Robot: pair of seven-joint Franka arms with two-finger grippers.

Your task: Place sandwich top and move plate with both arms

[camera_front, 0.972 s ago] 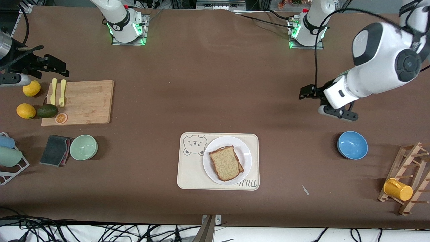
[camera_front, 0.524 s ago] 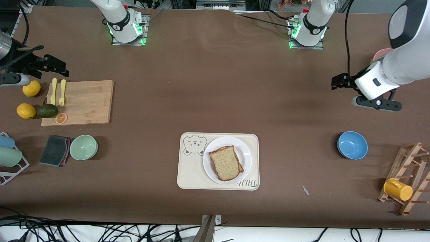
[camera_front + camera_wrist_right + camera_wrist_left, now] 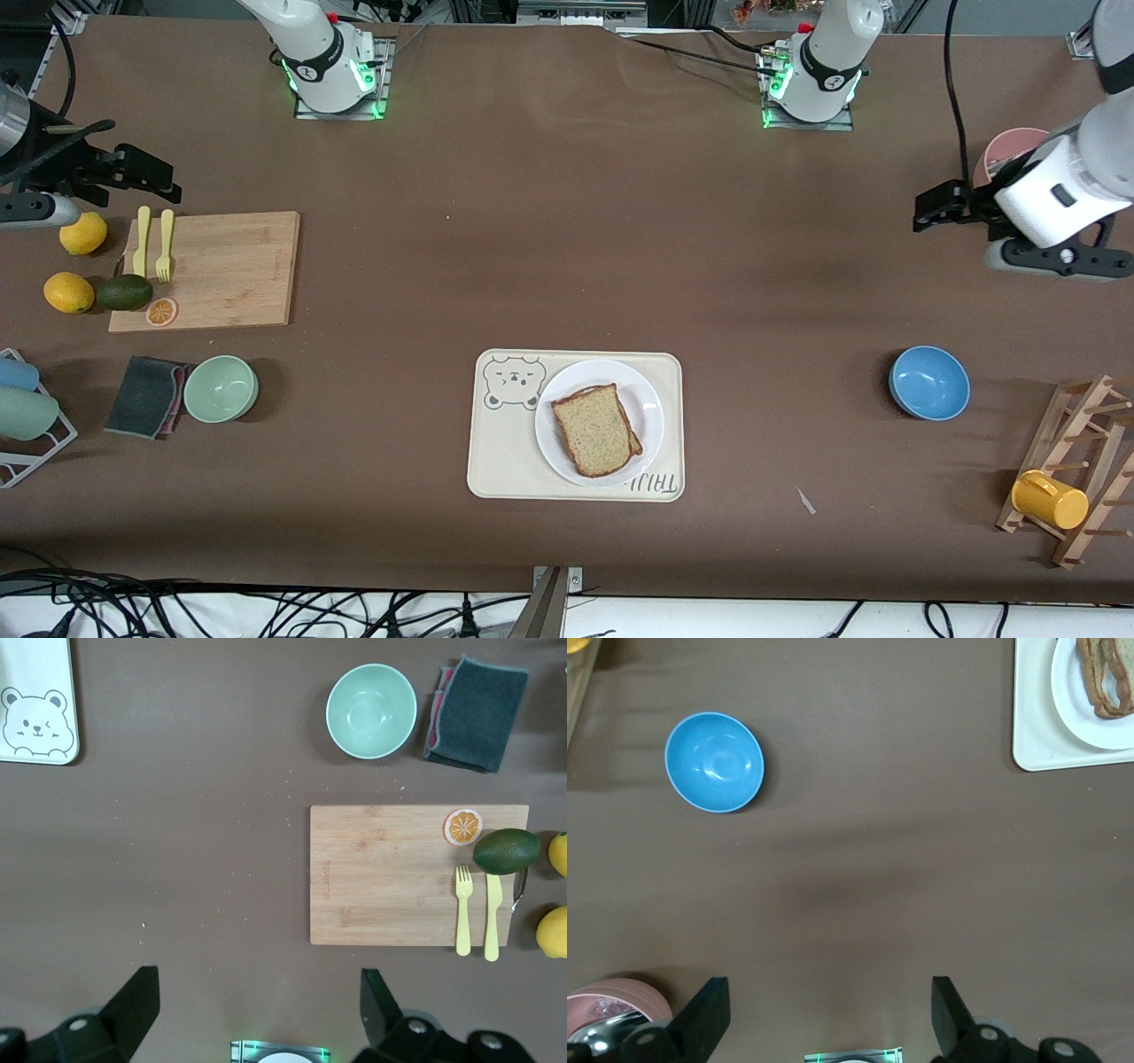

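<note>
The sandwich top (image 3: pixel 595 430), a speckled tan slice with a dark crust, lies on another slice on the white plate (image 3: pixel 645 394). The plate stands on the cream bear tray (image 3: pixel 496 461). Plate (image 3: pixel 1081 709) and bread (image 3: pixel 1109 678) show at the edge of the left wrist view. My left gripper (image 3: pixel 939 206) is open and empty, up over bare table at the left arm's end, beside a pink cup; its wrist view (image 3: pixel 828 992) shows wide jaws. My right gripper (image 3: pixel 146 175) is open and empty over the cutting board's end, waiting (image 3: pixel 257 979).
A blue bowl (image 3: pixel 928 382) and a wooden rack with a yellow mug (image 3: pixel 1050 499) are at the left arm's end. A pink cup (image 3: pixel 1010 146) is there too. A cutting board (image 3: pixel 230 266), green bowl (image 3: pixel 221 388), dark cloth (image 3: pixel 146 396) and fruit are at the right arm's end.
My left gripper has moved away from the table's middle toward the left arm's end, open and empty. The right arm, plate and bread have not moved.
</note>
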